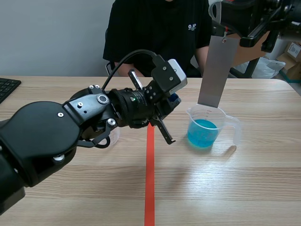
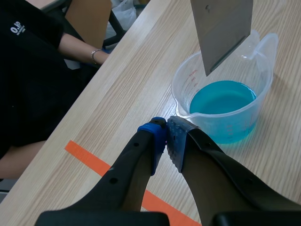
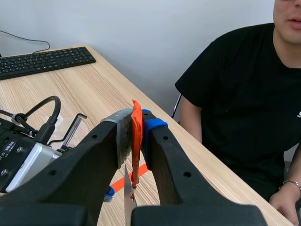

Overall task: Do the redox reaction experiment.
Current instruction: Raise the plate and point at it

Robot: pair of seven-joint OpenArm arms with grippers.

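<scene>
Wooden table (image 1: 235, 188), keyboard (image 1: 7, 87), person (image 1: 155, 33) behind beaker (image 1: 204, 129)

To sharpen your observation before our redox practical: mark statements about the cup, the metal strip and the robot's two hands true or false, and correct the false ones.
1. The cup holds blue liquid. True.
2. The right hand is open and empty. False: it is shut on the metal strip, gripping an orange tab at its top.
3. The left hand has its fingers spread wide. False: they meet, holding nothing, beside the cup's spout.
4. A keyboard lies on the table. True.
5. The metal strip lies flat on the table. False: it hangs upright over the cup.
</scene>
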